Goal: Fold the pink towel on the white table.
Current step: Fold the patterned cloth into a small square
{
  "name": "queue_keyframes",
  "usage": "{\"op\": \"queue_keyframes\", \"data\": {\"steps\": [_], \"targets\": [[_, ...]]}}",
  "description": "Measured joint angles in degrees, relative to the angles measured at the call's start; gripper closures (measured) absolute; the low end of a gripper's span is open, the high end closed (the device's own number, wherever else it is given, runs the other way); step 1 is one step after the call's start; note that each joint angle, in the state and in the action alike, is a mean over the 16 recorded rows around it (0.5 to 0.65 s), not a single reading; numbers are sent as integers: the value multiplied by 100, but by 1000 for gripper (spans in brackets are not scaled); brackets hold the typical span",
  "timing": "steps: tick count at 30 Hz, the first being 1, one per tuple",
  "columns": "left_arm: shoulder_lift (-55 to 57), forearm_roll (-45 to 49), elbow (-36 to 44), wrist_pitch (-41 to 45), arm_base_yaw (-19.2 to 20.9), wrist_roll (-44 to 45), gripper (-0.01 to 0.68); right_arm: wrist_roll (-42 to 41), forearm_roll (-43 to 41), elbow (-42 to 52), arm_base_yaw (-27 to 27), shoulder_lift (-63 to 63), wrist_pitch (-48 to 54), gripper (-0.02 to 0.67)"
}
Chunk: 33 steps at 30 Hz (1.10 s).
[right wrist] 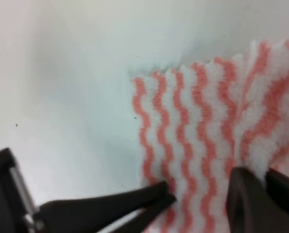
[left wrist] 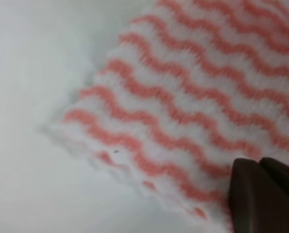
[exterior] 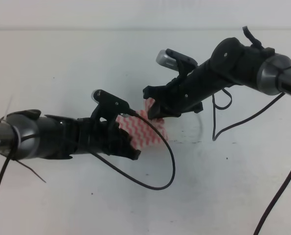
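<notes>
While both arms reach low, right fingers (right wrist: pixel 197 199) closed on pink towel (exterior: pixel 146 128), left fingers' (left wrist: pixel 261 194) grip unclear.

Pink towel (left wrist: pixel 193 111) corner lies on white table (left wrist: pixel 32 73) w/ a dark left gripper finger (left wrist: pixel 261 196) over its lower-right edge.

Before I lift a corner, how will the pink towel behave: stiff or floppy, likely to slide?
The pink towel looks thin and soft, its edge rippled in the left wrist view, so it will probably droop from whichever corner is lifted. It appears light; pushing would likely bunch it or slide it across the smooth white table. The right end effector already pinches a fold, so pinching seems safer than pushing.
</notes>
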Motion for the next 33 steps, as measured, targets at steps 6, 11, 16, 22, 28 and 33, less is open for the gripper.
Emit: {"op": "queue_keyframes", "data": {"steps": [6, 11, 16, 22, 28, 33], "targets": [[-132, 0, 0, -321, 10, 39, 673, -5, -1, -2, 0, -15, 3, 665], [-147, 0, -42, -431, 25, 109, 673, -7, -3, -3, 0, -18, 24, 666], [-62, 0, -124, -403, 40, 190, 673, -6, -4, -3, 0, -15, 54, 666], [127, 0, -241, -275, 49, 275, 673, -6, -3, -2, 0, -12, 80, 666], [280, -14, -310, -247, 52, 297, 673, -6, 20, -2, 1, -12, 94, 666], [350, -31, -327, -205, 52, 300, 673, -4, 44, -2, 16, -9, 92, 665]]}}
